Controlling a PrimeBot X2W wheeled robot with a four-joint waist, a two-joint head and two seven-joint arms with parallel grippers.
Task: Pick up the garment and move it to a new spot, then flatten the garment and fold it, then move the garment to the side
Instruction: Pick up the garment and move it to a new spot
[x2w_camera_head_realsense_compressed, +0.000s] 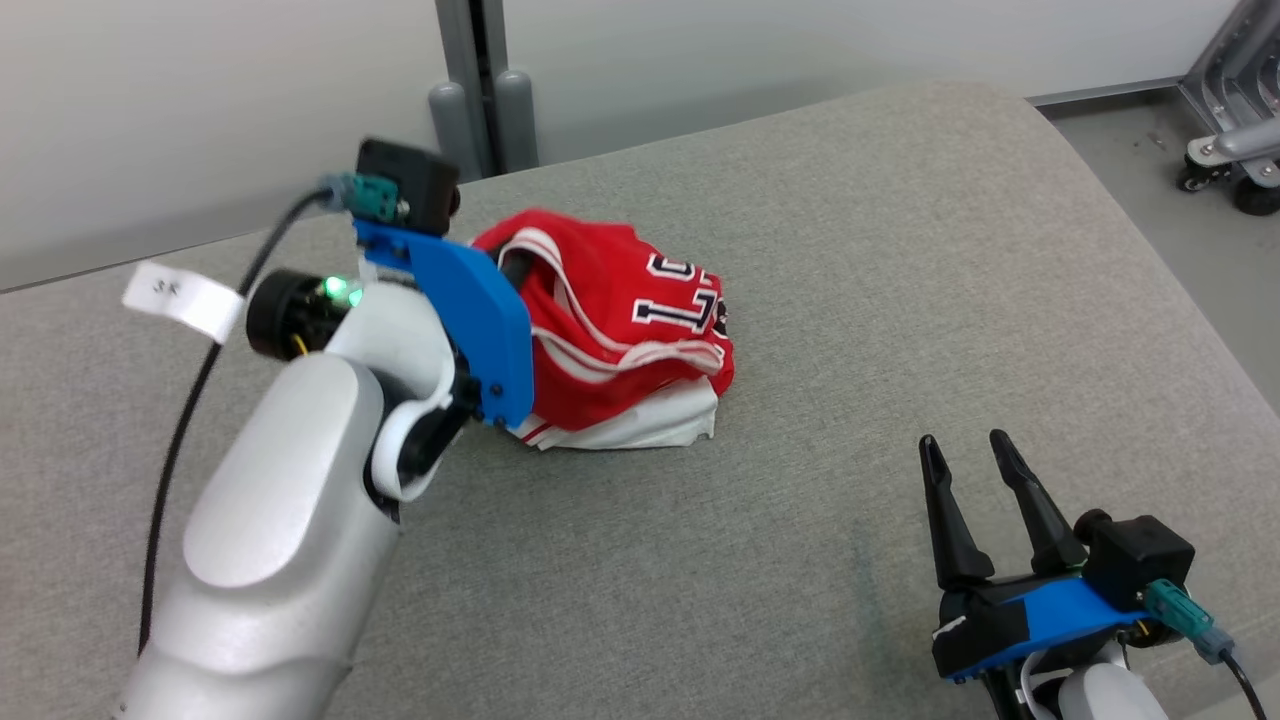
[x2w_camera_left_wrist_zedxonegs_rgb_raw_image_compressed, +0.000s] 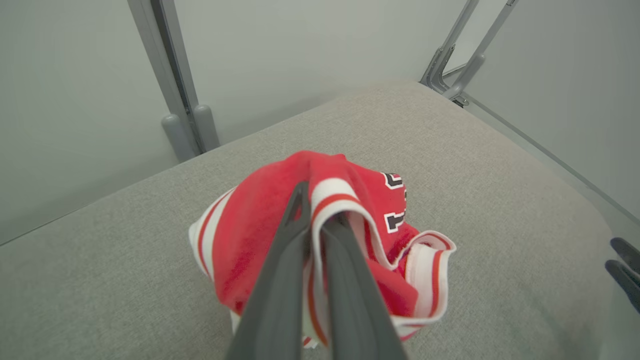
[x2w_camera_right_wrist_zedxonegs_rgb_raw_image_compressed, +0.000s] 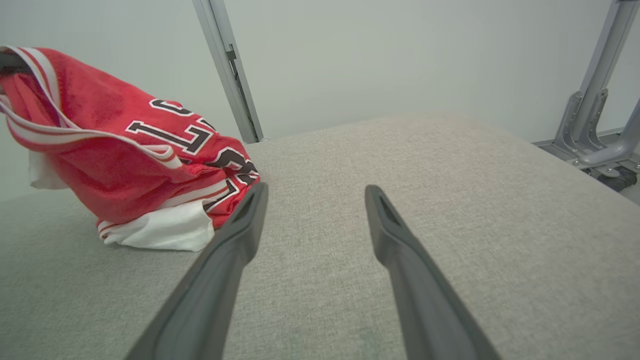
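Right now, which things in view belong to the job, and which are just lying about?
Job: red jersey, pinched in the shut left tool; open right tool; grey padded surface under it.
Lying about: wheeled metal frame; grey posts behind; white paper tag.

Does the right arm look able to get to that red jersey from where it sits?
Probably yes. The right gripper is open, and only bare grey cushion lies between it and the jersey. The left gripper, shut on the jersey's trim, holds the other side.
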